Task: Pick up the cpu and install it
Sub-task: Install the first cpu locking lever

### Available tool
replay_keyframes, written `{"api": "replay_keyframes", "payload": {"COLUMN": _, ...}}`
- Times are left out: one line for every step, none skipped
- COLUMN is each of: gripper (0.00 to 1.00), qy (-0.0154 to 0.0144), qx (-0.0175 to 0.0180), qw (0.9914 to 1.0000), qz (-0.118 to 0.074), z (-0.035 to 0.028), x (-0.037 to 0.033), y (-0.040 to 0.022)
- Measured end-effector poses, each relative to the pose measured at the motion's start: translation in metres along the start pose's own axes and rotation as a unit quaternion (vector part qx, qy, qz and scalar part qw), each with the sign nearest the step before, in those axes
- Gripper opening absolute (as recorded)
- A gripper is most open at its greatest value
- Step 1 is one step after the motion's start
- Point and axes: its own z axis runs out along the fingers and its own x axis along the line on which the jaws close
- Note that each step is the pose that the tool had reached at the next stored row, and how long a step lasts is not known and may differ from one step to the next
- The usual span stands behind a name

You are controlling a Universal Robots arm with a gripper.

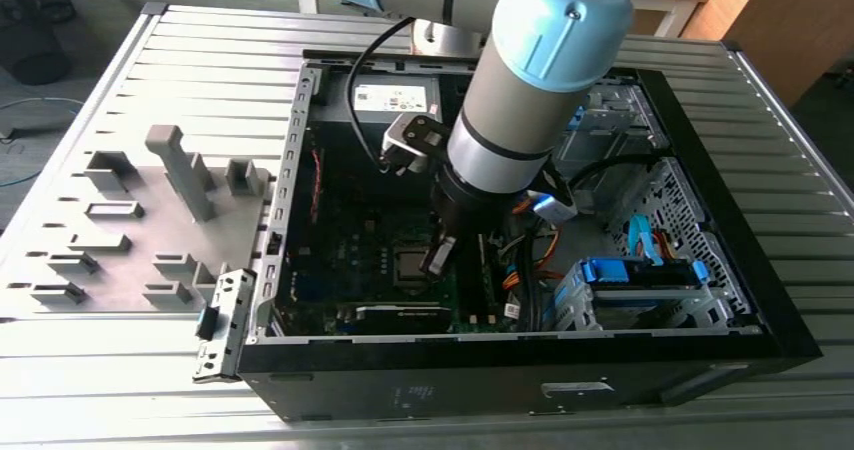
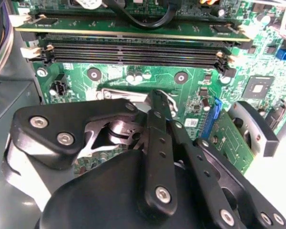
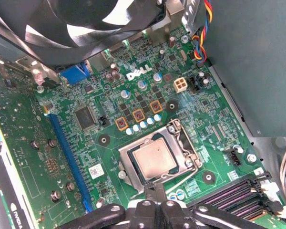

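The cpu, a small square chip with a dull metal top, lies flat inside the socket frame on the green motherboard. My gripper hovers just off the socket's edge nearest the memory slots, its two black fingers pressed together with nothing between them. In the second wrist view the gripper points down at the socket's metal frame. In the exterior view the gripper reaches down into the open computer case, right beside the socket.
Memory slots run close beside the socket, and a black fan stands on its other side. A graphics card lies near the case's front wall. Cables and a blue drive bay fill the exterior view's right. Grey fixture blocks stand outside the case.
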Motion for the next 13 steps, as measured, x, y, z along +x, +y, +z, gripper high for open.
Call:
{"api": "replay_keyframes", "payload": {"gripper": 0.11, "qy": 0.0001, "qx": 0.0001, "qw": 1.00000, "qz": 0.000, "z": 0.0003, "x": -0.0001, "y": -0.0001}}
{"api": "replay_keyframes", "payload": {"gripper": 0.11, "qy": 0.0002, "qx": 0.0002, "qw": 1.00000, "qz": 0.000, "z": 0.0006, "x": -0.0001, "y": -0.0003}}
{"api": "replay_keyframes", "payload": {"gripper": 0.11, "qy": 0.0004, "qx": 0.0002, "qw": 1.00000, "qz": 0.000, "z": 0.0009, "x": -0.0002, "y": -0.0004}}
{"api": "replay_keyframes", "payload": {"gripper": 0.11, "qy": 0.0005, "qx": 0.0003, "qw": 1.00000, "qz": 0.000, "z": 0.0014, "x": -0.0003, "y": -0.0006}}
{"api": "replay_keyframes", "payload": {"gripper": 0.11, "qy": 0.0006, "qx": 0.0003, "qw": 1.00000, "qz": 0.000, "z": 0.0019, "x": -0.0005, "y": -0.0010}}
{"api": "replay_keyframes", "payload": {"gripper": 0.11, "qy": 0.0007, "qx": 0.0004, "qw": 1.00000, "qz": 0.000, "z": 0.0024, "x": -0.0006, "y": -0.0013}}
{"api": "replay_keyframes", "payload": {"gripper": 0.11, "qy": 0.0007, "qx": 0.0004, "qw": 1.00000, "qz": 0.000, "z": 0.0030, "x": -0.0008, "y": -0.0015}}
{"api": "replay_keyframes", "payload": {"gripper": 0.11, "qy": 0.0008, "qx": 0.0004, "qw": 1.00000, "qz": 0.000, "z": 0.0035, "x": -0.0009, "y": -0.0017}}
{"api": "replay_keyframes", "payload": {"gripper": 0.11, "qy": 0.0009, "qx": 0.0004, "qw": 1.00000, "qz": 0.000, "z": 0.0041, "x": -0.0010, "y": -0.0018}}
{"api": "replay_keyframes", "payload": {"gripper": 0.11, "qy": 0.0008, "qx": 0.0004, "qw": 1.00000, "qz": 0.000, "z": 0.0048, "x": -0.0010, "y": -0.0019}}
{"api": "replay_keyframes", "payload": {"gripper": 0.11, "qy": 0.0008, "qx": 0.0004, "qw": 1.00000, "qz": 0.000, "z": 0.0054, "x": -0.0011, "y": -0.0021}}
{"api": "replay_keyframes", "payload": {"gripper": 0.11, "qy": 0.0008, "qx": 0.0005, "qw": 1.00000, "qz": 0.000, "z": 0.0061, "x": -0.0012, "y": -0.0022}}
{"api": "replay_keyframes", "payload": {"gripper": 0.11, "qy": 0.0009, "qx": 0.0005, "qw": 1.00000, "qz": 0.000, "z": 0.0067, "x": -0.0012, "y": -0.0023}}
